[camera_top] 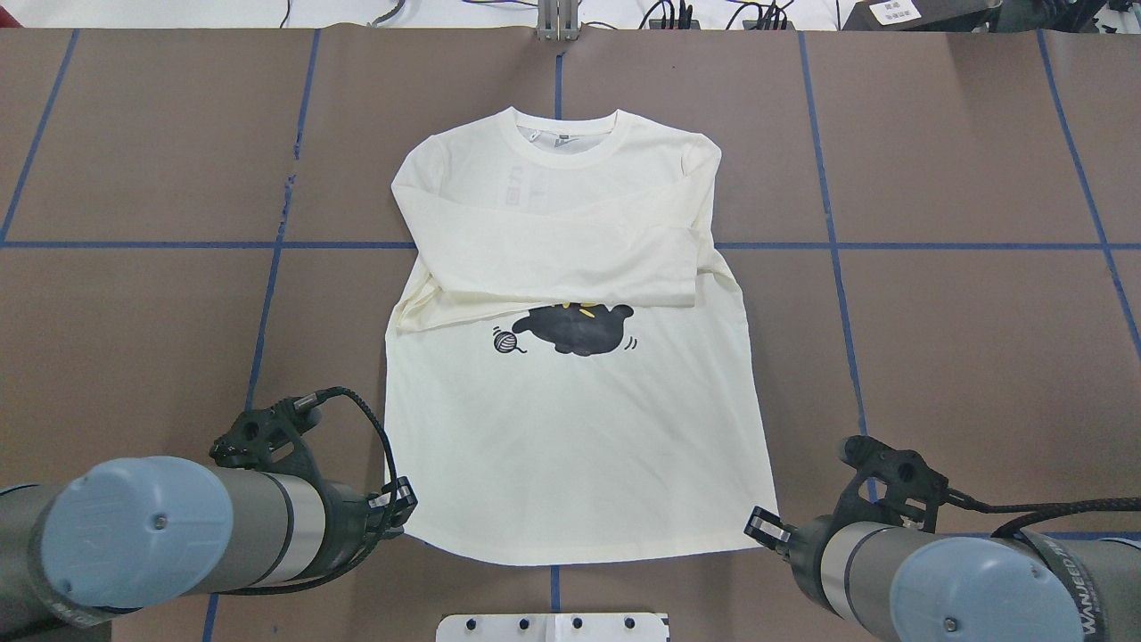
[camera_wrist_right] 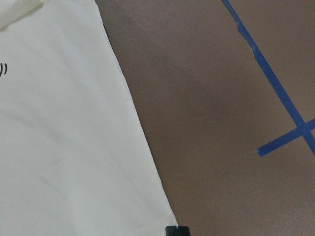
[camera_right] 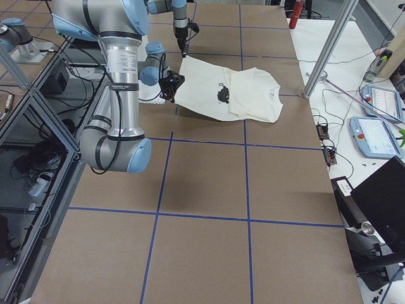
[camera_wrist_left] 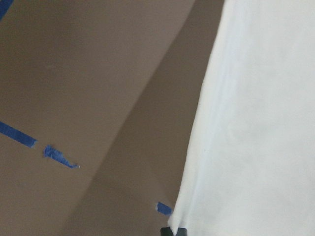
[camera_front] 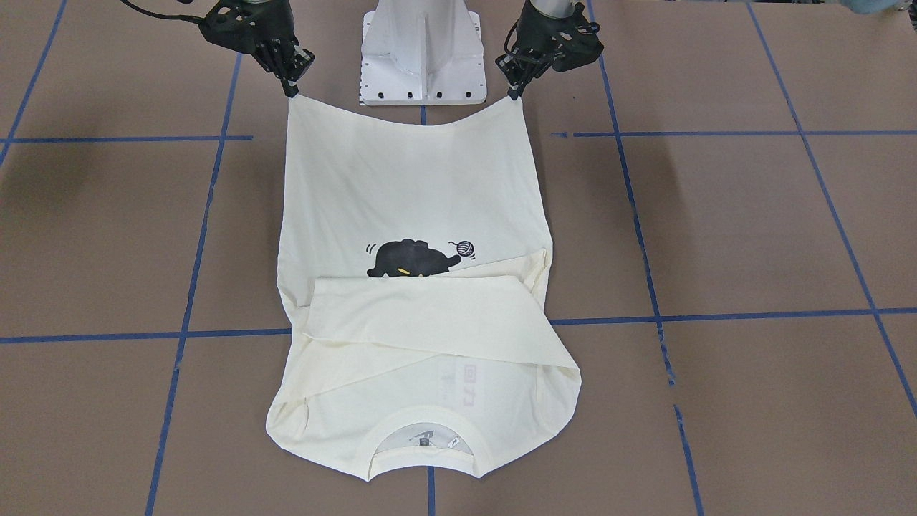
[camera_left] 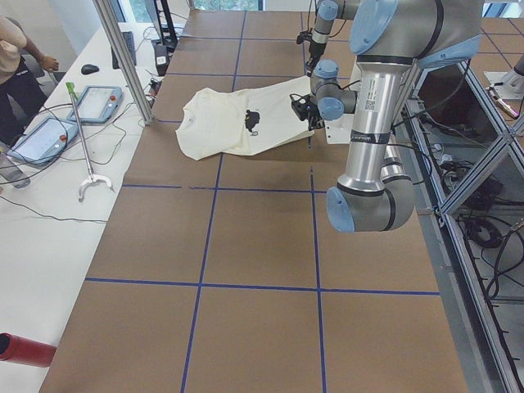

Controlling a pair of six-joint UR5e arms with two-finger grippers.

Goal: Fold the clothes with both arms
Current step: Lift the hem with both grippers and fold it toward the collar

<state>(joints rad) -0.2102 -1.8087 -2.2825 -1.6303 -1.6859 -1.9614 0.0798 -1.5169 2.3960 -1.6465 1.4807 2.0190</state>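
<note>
The cream long-sleeved T-shirt (camera_front: 408, 179) lies print side up, both sleeves folded across the chest and partly covering the black cat print (camera_front: 412, 259). Its collar points away from the robot. My left gripper (camera_front: 513, 93) is shut on one hem corner and my right gripper (camera_front: 290, 90) is shut on the other. Both hold the hem raised a little above the table, near the base. In the overhead view the shirt (camera_top: 579, 428) spans between the left gripper (camera_top: 403, 510) and the right gripper (camera_top: 759, 528). The wrist views show the shirt's edge (camera_wrist_left: 261, 123) (camera_wrist_right: 64, 147).
The white pedestal base (camera_front: 423, 57) stands just behind the raised hem. Blue tape lines (camera_top: 267, 245) grid the brown table (camera_top: 936, 339). A side bench with tablets (camera_left: 98, 102), a metal post (camera_left: 123, 57) and a person (camera_left: 16, 65) are beyond the collar end.
</note>
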